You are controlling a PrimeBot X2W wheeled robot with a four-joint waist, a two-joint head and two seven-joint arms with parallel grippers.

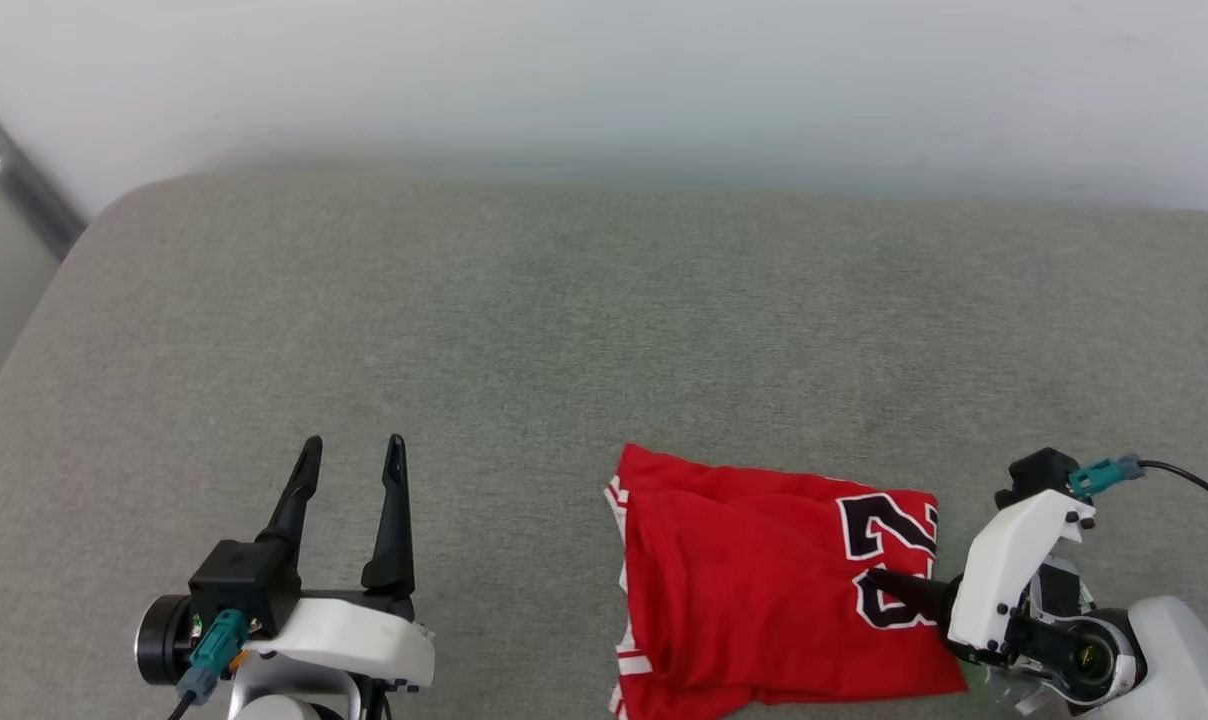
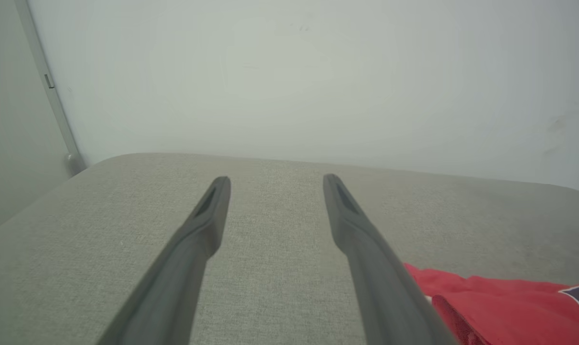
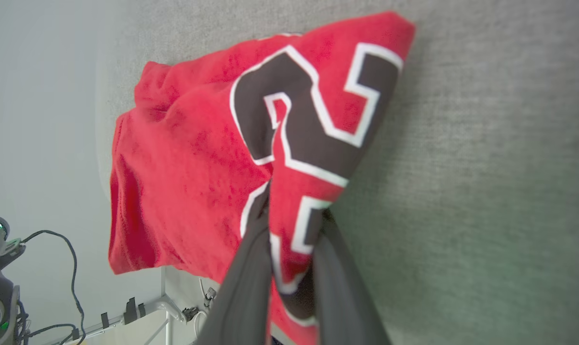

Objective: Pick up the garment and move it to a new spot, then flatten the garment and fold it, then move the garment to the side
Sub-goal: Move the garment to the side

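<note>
Red shirt (image 1: 754,590) lies folded on a grey padded surface (image 1: 524,300), at the lower right of the head view, gripped at its right edge.
Right gripper (image 1: 879,582) is clamped on the shirt's right-hand edge, over the black-and-white numeral. The right wrist view shows cloth pinched between its two dark fingers (image 3: 251,268). Left gripper (image 1: 354,445) stands well apart from the shirt at lower left, its fingers spread wide over the surface. Red-and-white stripe trim shows along the shirt's left edge. Pale wall (image 1: 604,80) runs behind the surface.
</note>
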